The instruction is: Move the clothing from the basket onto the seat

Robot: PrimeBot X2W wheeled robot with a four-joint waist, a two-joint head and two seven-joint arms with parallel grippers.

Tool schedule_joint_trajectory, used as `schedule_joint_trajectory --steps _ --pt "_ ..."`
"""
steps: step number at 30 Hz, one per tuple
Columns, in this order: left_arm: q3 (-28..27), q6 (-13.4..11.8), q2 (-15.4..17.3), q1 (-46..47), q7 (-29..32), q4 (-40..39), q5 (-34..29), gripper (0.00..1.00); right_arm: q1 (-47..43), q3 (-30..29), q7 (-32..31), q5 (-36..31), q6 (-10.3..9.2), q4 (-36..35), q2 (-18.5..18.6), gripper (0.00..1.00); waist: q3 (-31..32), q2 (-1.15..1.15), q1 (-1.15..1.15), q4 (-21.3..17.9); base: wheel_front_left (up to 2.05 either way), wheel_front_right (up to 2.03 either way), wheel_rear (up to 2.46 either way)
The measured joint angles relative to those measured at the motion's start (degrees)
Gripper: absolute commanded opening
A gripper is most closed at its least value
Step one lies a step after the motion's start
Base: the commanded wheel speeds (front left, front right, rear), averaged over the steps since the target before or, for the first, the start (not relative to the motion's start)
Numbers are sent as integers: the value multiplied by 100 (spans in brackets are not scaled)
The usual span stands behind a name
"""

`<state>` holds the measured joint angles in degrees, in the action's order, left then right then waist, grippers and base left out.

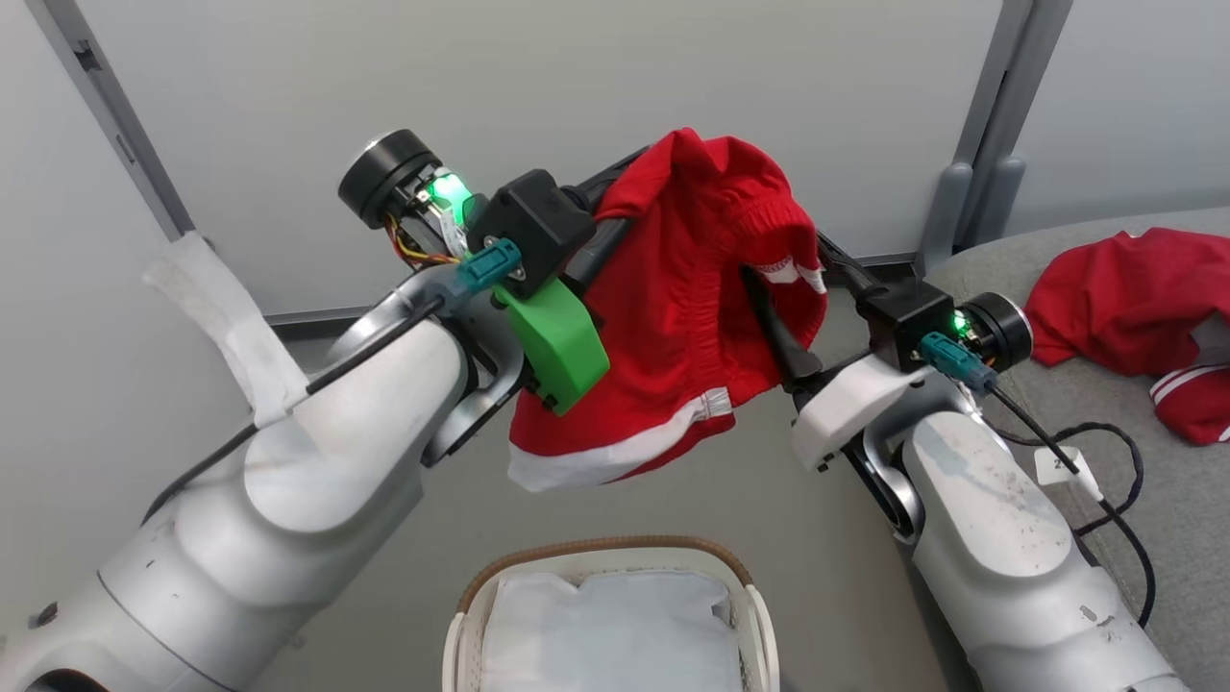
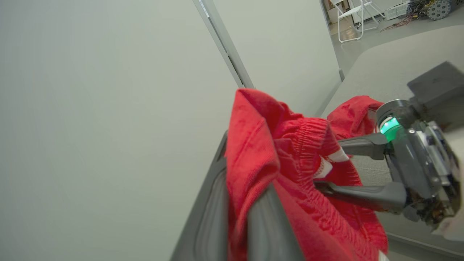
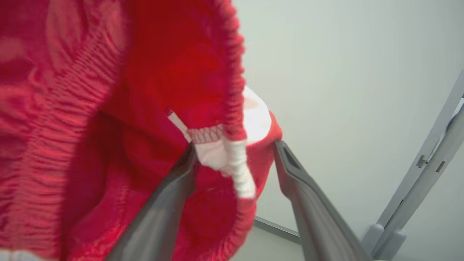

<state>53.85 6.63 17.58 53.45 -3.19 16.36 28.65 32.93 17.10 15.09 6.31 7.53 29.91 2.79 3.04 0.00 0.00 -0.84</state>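
Halfway through the move
We clamp the second garment (image 1: pixel 687 308) in our left gripper (image 1: pixel 607 226) above the basket (image 1: pixel 596 550), right gripper (image 3: pixel 235 146) spread at its hem; the first garment (image 1: pixel 1124 288) lies on the seat (image 1: pixel 1182 500)

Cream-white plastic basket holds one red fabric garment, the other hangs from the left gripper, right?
No: head view shows that red fabric garment on the grey cushioned seat, not in the cream-white plastic basket. The other garment hangs from the left gripper.
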Motion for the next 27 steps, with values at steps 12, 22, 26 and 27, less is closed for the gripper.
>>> schedule_joint_trajectory --steps 12,22,26,27 --pt "12 -167 -21 -795 -234 -233 481 20 530 156 -1 155 0 769 0 0 80 0 0 154 0 0 0" --pt "-83 -549 -144 -2158 -913 192 961 100 465 -292 -1 -38 0 661 -1 0 139 0 0 150 0 0 0" --pt "-87 -588 -199 -2515 -1046 432 1012 100 437 -493 -1 -162 0 586 1 0 127 0 0 124 0 0 0" --pt "-98 -588 -220 -2598 -1066 478 1031 100 433 -543 -1 -192 0 563 2 0 125 0 0 118 0 0 0"
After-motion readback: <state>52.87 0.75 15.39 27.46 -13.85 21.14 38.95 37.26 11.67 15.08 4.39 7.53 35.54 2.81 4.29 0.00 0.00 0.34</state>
